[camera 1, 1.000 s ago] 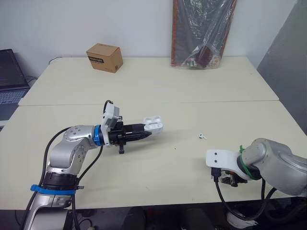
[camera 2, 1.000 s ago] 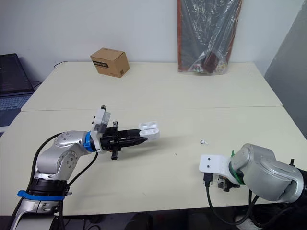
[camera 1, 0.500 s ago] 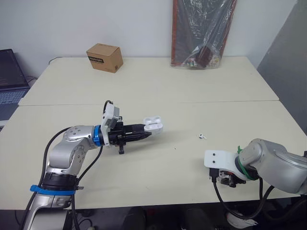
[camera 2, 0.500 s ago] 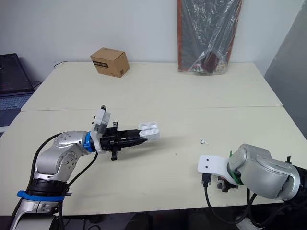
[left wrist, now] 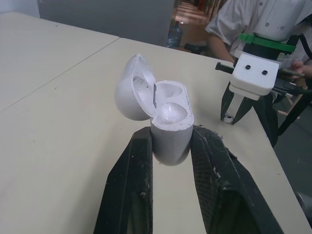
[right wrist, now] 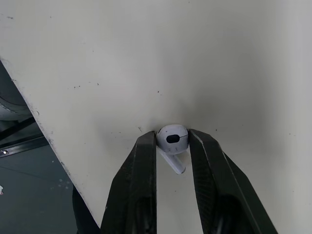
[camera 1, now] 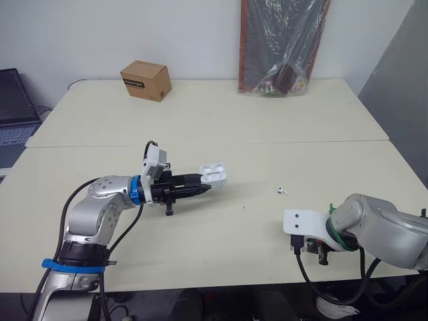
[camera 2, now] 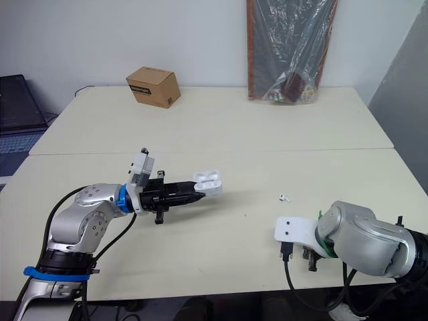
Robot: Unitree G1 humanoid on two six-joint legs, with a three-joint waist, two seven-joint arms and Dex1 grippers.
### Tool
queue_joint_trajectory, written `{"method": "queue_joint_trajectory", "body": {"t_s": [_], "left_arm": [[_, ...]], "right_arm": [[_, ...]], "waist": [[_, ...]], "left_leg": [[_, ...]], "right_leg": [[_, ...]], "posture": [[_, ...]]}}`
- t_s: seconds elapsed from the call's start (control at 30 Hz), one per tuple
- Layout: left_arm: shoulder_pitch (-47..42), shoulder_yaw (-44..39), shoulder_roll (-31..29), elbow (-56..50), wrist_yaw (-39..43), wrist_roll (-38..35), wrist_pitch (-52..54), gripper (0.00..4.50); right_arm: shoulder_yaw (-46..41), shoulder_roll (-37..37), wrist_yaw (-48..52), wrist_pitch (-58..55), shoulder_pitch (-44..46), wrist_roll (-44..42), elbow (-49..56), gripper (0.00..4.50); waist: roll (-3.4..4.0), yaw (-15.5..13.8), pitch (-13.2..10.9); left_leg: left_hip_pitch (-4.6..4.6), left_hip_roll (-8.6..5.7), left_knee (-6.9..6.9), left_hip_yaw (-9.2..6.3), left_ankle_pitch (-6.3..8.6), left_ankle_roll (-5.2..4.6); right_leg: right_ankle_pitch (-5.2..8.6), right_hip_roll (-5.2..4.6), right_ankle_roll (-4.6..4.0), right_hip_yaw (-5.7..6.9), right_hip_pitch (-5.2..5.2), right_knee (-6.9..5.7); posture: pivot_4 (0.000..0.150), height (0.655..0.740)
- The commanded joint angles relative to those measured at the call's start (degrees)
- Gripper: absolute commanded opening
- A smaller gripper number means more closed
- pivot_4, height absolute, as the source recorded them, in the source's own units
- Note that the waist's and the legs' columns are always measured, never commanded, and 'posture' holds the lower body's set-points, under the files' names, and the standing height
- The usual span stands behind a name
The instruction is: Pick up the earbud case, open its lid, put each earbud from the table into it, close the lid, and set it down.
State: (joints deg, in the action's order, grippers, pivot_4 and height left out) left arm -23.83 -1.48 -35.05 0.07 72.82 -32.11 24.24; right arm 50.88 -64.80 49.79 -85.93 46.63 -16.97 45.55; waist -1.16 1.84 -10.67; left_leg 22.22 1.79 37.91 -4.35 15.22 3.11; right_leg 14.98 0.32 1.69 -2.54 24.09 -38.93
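Earbud case (left wrist: pixel 168 126), white, is sitting upright and clamped btwn the two black fingers of the left gripper (left wrist: pixel 170 139). It is being held well above the table (camera 1: pixel 221 120), close to table centre. Its lid (left wrist: pixel 129 92) is hanging open to one side, and both wells are looking empty. Left arm and case are staying as they were a sec ago.

What is changing is on the other side. Right gripper (right wrist: pixel 171 137), approx 5 o'clock by the table's near edge, has been closing. Its fingers are now pressing both sides of one earbud (right wrist: pixel 172 138) at the tabletop, gripping it but seemingly not lifting yet. So lid-opening is looking done and the first earbud pick is under way.

Second earbud (camera 1: pixel 281 190) is lying loose at approx 4 o'clock, btwn case and right gripper.

Further out, a cardboard box (camera 1: pixel 145 79) is sitting at 11 o'clock, a plastic-wrapped bundle (camera 1: pixel 281 47) is leaning at 1 o'clock, and a laptop (camera 1: pixel 13 100) is standing beyond the table at 10 o'clock.
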Motion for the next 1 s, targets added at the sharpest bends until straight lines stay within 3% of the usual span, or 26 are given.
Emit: {"method": "queue_joint_trajectory", "body": {"t_s": [0.03, 0.13, 0.37, 0.53, 0.67, 1.0], "left_arm": [[0.11, -0.73, -0.34, -2.15, -0.26, -0.7, -0.43, 0.79], [0.23, -0.71, -0.33, -2.28, -0.33, -0.7, -0.5, 0.79], [0.52, -1.0, -0.26, -2.22, -0.64, -0.49, -1.08, 0.79], [0.61, -1.56, 0.06, -0.96, -1.18, -0.45, -2.18, 0.79], [-1.53, -1.59, 1.61, 3.33, -1.13, -0.01, -3.7, 0.79], [-7.81, 1.03, 4.32, 13.08, 2.58, 4.73, -11.63, 0.79]], "right_arm": [[0.81, -0.63, -0.45, -0.35, 1.16, -0.56, 0.64, 1.02], [1.17, -0.58, -0.57, -0.24, 1.39, -0.65, 0.96, 0.45], [-1.1, -1.63, -0.25, -0.19, 1.29, -1.31, 0.98, 0.41], [-17.19, 1.19, 1.9, 0.21, -1.7, -6.87, 0.18, 0.41], [-40.33, 20.08, 0.07, -6.08, -5.06, -12.02, -2.67, 0.41], [-59.99, 51.87, -15.78, -6.56, -3.95, -11.9, -6.32, 0.41]], "waist": [[0.0, -0.01, 0.0], [0.0, 0.0, 0.0], [0.0, 0.0, 0.0], [0.01, 0.01, -0.01], [-0.03, 0.14, 0.01], [-0.02, -0.12, 0.01]], "left_leg": [[0.0, 0.0, 0.0, 0.0, 0.0, 0.0], [0.0, 0.0, 0.0, 0.0, 0.0, 0.0], [0.0, 0.0, -0.01, 0.0, 0.0, 0.0], [0.04, 0.0, -0.03, 0.0, 0.0, 0.0], [-0.01, 0.05, -0.03, -0.01, 0.0, -0.01], [0.22, -0.02, -0.02, -0.11, 0.0, 0.0]], "right_leg": [[0.0, 0.0, 0.0, 0.0, 0.0, 0.0], [0.0, 0.0, 0.0, 0.0, 0.0, 0.0], [0.0, 0.0, 0.0, 0.0, 0.0, 0.01], [0.0, 0.0, 0.0, 0.01, 0.02, 0.03], [-0.01, 0.08, 0.0, 0.0, 0.0, -0.03], [-0.16, 0.03, -0.27, 0.08, 0.06, 0.0]], "posture": [[0.15, 0.74], [0.15, 0.74], [0.15, 0.74], [0.15, 0.74], [0.15, 0.74], [0.15, 0.74]]}}
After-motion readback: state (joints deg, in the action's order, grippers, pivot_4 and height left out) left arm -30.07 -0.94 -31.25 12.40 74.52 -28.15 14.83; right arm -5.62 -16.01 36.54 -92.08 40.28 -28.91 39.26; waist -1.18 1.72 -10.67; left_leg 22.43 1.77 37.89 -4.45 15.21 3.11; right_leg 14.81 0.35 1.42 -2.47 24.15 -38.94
